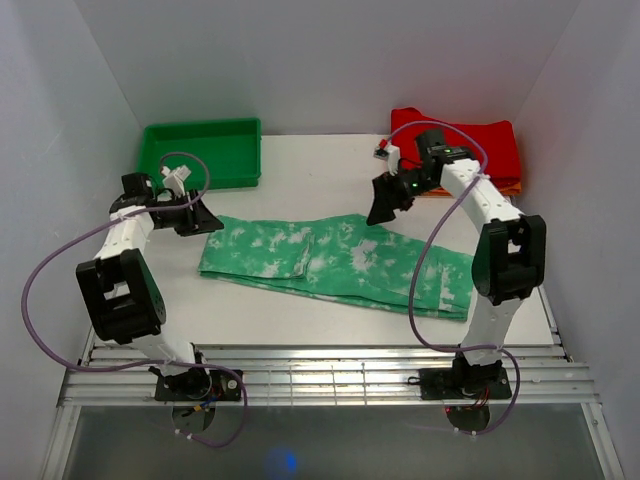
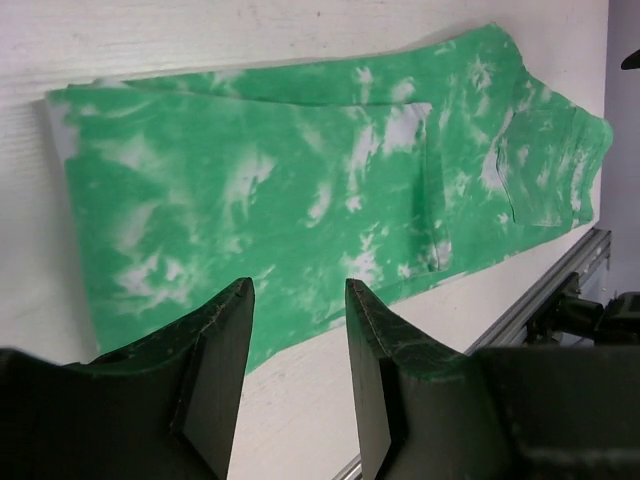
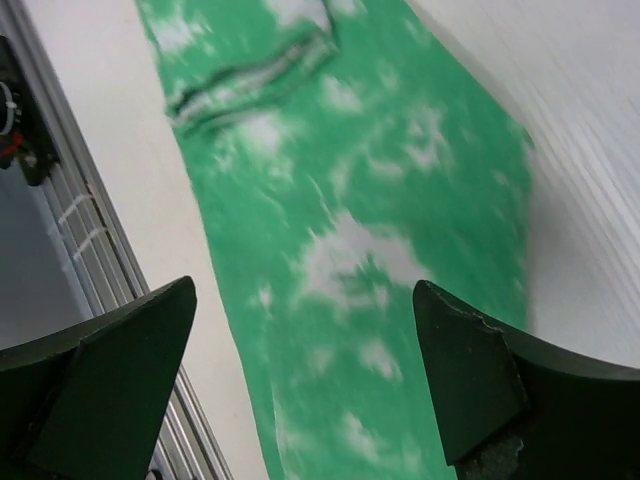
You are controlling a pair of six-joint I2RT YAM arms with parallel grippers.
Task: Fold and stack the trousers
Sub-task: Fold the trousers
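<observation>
The mint green trousers [image 1: 335,258] with white blotches lie flat on the white table, folded lengthwise into a long band running left to right. My left gripper [image 1: 208,222] hovers just behind the band's left end, open and empty. In the left wrist view it [image 2: 297,290] stands over the cloth's [image 2: 300,170] near edge. My right gripper [image 1: 381,210] hovers over the band's back edge, right of its middle, open wide and empty. In the right wrist view it [image 3: 303,290] is above the cloth [image 3: 380,200] without touching it.
A green bin [image 1: 200,150] stands at the back left. A folded red garment [image 1: 470,140] lies at the back right on an orange one [image 1: 505,188]. A metal rail [image 1: 330,375] runs along the near table edge. White walls close the sides.
</observation>
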